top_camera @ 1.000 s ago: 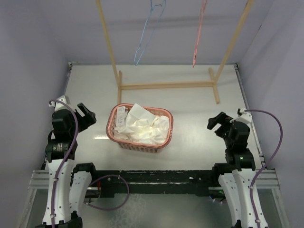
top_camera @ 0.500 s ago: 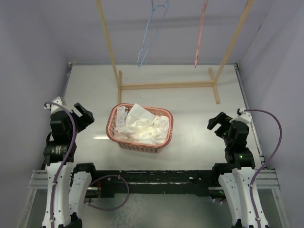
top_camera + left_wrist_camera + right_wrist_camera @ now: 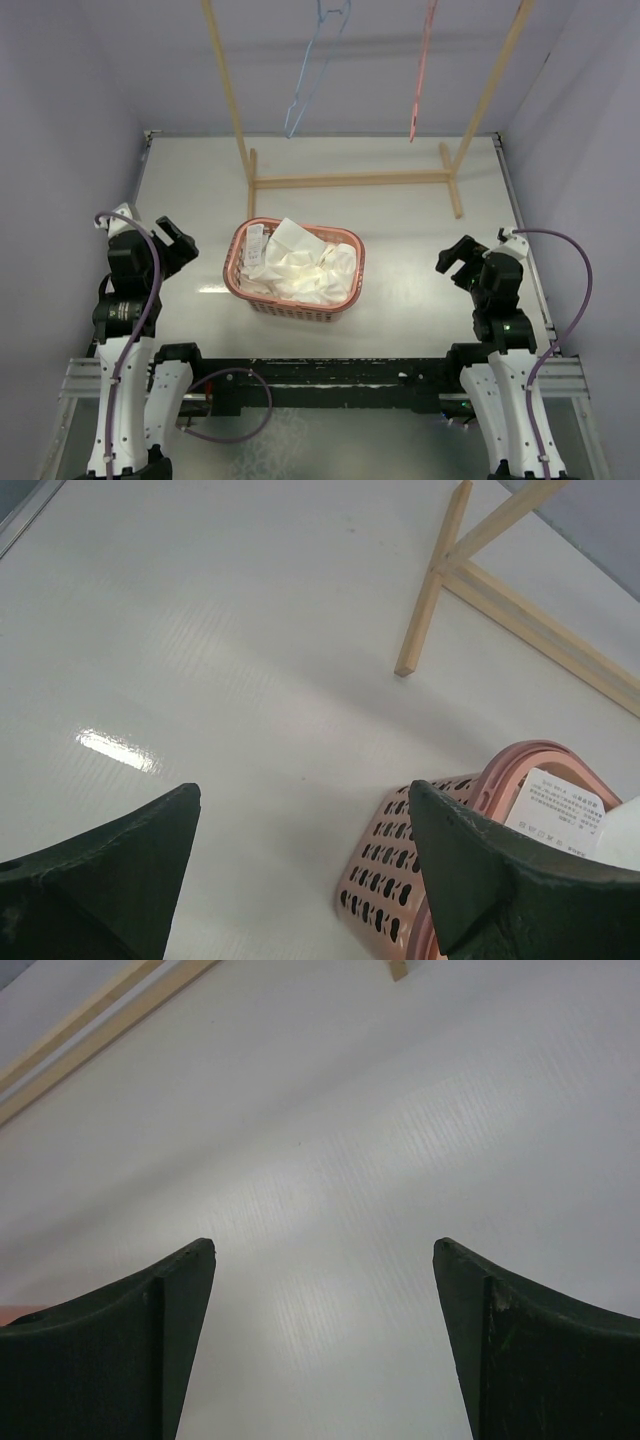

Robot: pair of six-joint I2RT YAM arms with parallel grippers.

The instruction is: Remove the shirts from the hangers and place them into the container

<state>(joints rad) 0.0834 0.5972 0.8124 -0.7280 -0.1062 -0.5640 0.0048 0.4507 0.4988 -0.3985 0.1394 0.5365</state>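
Pale counter [image 3: 400,225] carries the pink basket [image 3: 232,268] heaped with a white shirt [image 3: 300,265], left hand [image 3: 178,240] and right hand [image 3: 455,262] both spread wide either side.

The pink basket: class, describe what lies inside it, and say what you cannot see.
A crumpled white shirt fills the pink basket, with a printed label showing at its left end. Anything beneath the shirt, and the basket's floor, is covered.
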